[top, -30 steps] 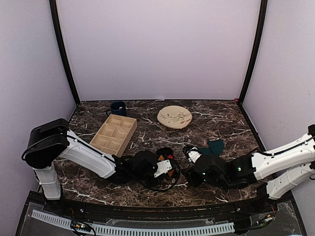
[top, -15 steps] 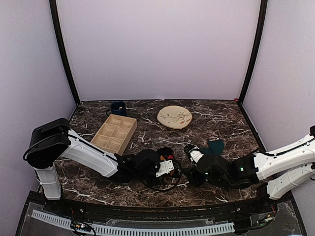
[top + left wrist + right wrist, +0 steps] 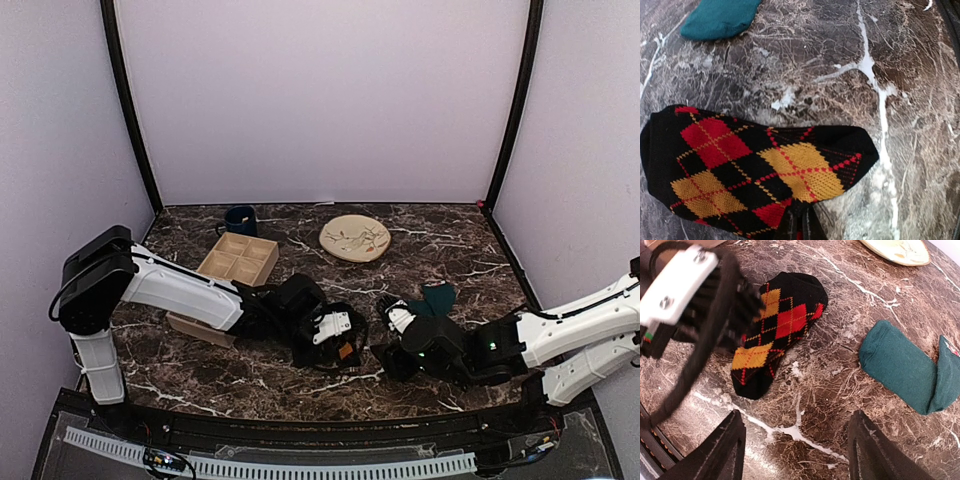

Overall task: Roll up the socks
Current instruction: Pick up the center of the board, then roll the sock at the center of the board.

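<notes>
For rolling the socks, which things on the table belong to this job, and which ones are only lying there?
Belong to the job:
- black argyle sock
- dark teal sock

Only lying there:
- dark blue mug
- wooden compartment tray
- patterned plate

White shells over black joints clothe the left arm (image 3: 175,290) and right arm (image 3: 580,322) (green lights glow on the right one), a black cable (image 3: 692,372) loops by a white two-screw plate (image 3: 675,282), and the right gripper (image 3: 796,415) has dark tapered fingers (image 3: 730,450).
</notes>
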You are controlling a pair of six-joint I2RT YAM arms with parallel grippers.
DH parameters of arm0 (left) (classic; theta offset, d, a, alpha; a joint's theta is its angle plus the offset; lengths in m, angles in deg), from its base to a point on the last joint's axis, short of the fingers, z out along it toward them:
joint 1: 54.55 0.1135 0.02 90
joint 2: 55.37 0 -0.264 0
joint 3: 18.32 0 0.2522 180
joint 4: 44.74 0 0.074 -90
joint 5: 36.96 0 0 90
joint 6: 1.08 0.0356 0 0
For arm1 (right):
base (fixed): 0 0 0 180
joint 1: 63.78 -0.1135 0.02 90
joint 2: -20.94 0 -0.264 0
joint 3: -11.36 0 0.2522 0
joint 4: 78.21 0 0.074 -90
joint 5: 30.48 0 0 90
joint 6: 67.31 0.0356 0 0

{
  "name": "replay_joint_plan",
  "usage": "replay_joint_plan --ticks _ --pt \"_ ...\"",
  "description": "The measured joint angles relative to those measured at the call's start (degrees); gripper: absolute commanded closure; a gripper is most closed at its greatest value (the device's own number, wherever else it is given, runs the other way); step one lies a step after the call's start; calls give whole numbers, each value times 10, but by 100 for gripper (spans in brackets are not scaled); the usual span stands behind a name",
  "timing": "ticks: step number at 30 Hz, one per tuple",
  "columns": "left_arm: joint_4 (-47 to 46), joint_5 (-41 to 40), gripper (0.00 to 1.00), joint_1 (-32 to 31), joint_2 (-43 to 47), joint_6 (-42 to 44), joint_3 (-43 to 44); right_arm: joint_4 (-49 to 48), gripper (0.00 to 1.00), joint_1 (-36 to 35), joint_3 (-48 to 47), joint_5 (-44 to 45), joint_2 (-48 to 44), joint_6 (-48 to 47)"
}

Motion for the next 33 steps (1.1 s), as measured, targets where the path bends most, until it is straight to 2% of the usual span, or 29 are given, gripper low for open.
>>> replay_joint_plan --ticks 9,17,33 --pt "119 130 100 53 -16 -3 63 -30 29 0 17 -35 3 -28" --pt "199 225 100 81 -56 1 105 -73 28 0 10 -70 55 -76" --pt "295 320 100 115 -88 20 140 -132 19 -5 -54 -122 154 -155"
